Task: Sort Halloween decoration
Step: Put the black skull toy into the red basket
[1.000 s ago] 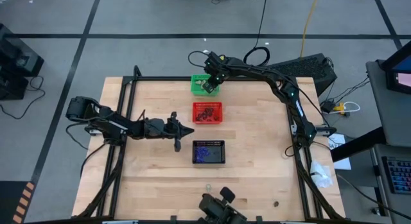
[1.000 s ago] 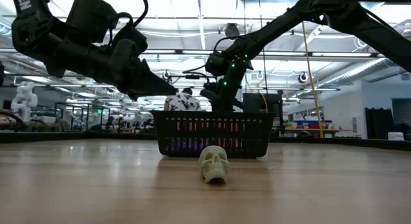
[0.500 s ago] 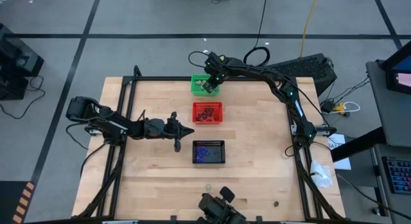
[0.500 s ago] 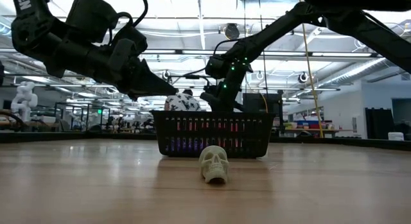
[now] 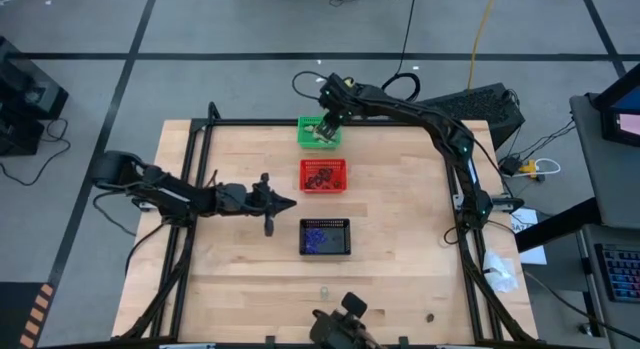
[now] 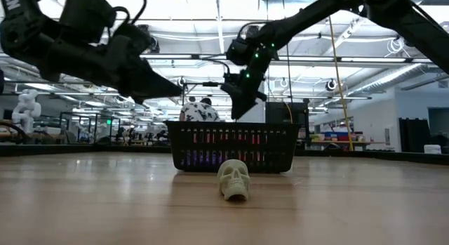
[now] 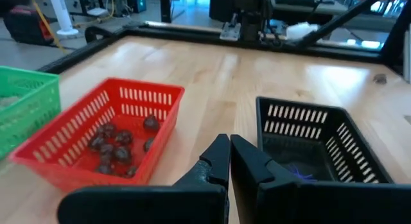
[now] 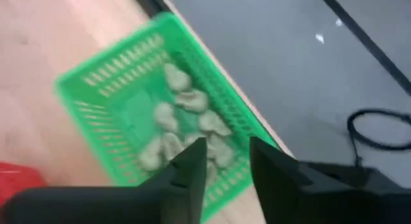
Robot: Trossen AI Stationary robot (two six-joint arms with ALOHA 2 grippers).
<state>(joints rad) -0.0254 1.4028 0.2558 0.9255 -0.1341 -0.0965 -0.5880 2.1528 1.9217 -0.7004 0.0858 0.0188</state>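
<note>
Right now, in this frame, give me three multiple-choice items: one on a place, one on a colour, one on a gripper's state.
1. Where is the right gripper?
A. above the green basket
B. above the black basket
C. at the table's near edge

2. What colour are the trinkets in the red basket?
A. purple
B. pale cream
C. dark brown

3. How do the left gripper's fingers stand?
A. wide apart
B. shut, holding nothing
C. clamped on a skull

Key: 1 A, it hangs over the green basket at the far edge. 2 C, dark brown trinkets lie inside. 3 B, the fingertips meet with nothing between them.
</note>
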